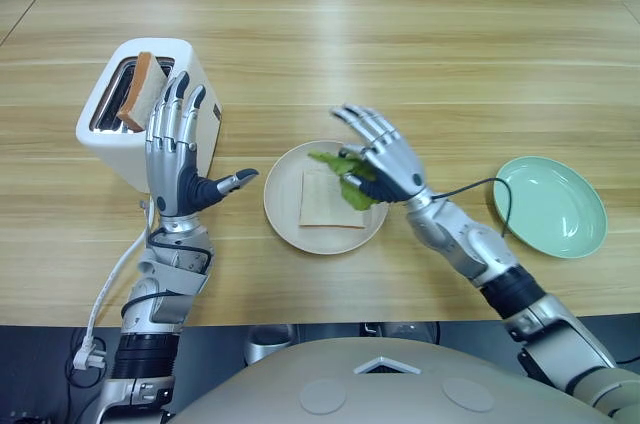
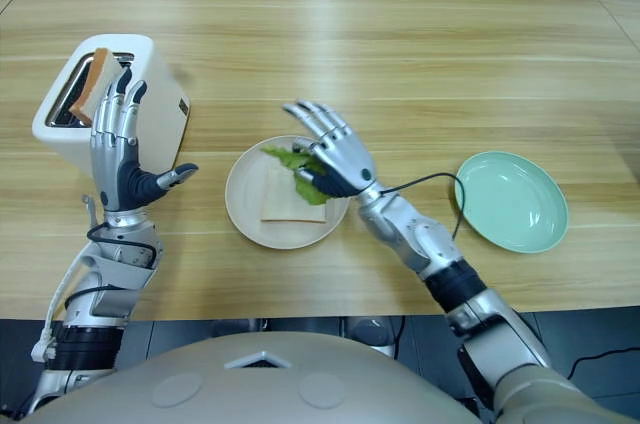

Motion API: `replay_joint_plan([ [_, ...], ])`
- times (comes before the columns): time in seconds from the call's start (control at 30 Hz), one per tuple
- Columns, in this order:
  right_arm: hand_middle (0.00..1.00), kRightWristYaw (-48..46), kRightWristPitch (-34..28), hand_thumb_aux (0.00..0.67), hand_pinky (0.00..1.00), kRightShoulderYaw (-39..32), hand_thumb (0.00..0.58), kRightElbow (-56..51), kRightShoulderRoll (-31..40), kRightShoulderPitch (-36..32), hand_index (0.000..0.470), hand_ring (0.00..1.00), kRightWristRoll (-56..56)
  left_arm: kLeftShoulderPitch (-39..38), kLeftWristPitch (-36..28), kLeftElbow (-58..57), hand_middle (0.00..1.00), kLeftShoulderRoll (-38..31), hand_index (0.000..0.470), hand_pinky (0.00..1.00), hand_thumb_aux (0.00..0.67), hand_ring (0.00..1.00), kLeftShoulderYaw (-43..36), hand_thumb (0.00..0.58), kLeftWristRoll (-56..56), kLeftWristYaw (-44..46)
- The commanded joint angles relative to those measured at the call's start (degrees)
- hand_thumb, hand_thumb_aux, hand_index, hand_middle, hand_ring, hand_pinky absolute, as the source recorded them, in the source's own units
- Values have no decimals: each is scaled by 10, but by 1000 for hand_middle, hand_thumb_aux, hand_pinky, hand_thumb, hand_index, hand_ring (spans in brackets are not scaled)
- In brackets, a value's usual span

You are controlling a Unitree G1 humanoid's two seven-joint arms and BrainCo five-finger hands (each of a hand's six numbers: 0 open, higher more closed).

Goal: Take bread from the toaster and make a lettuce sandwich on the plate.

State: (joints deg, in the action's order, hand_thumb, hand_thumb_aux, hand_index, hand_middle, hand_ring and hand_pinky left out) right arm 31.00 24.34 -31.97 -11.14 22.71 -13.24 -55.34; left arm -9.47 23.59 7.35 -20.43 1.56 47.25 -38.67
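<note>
Right hand (image 1: 392, 159) loosely gripping lettuce (image 1: 355, 192), over bread slice (image 1: 325, 206) (on the plate (image 1: 283, 216)) — left hand (image 1: 172, 149) spread open, beside toaster (image 1: 108, 144).

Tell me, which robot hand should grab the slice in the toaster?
The left robot hand: it stands open right by the toaster and its slice. The right robot hand is busy, holding lettuce over the plate.

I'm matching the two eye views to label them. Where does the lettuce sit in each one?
Left eye view: lettuce just right of centre, over the tan plate, in the right hand.
Right eye view: lettuce just left of centre, over that plate.
Shared landmark: the white toaster at far left.
</note>
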Motion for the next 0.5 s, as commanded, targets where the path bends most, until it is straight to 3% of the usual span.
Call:
replay_joint_plan([
  [0.03, 0, 11, 17, 670, 0, -33, 580, -74, -14, -18, 460, 0, -26, 8, -13, 7, 0, -9, 0, 0, 0, 0, 12, 0, 9, 3],
  [0.5, 0, 69, 16, 670, 0, -64, 580, -231, -61, -70, 460, 0, -41, 6, -94, -2, 0, -53, 0, 0, 0, 0, 89, 0, 13, 8],
])
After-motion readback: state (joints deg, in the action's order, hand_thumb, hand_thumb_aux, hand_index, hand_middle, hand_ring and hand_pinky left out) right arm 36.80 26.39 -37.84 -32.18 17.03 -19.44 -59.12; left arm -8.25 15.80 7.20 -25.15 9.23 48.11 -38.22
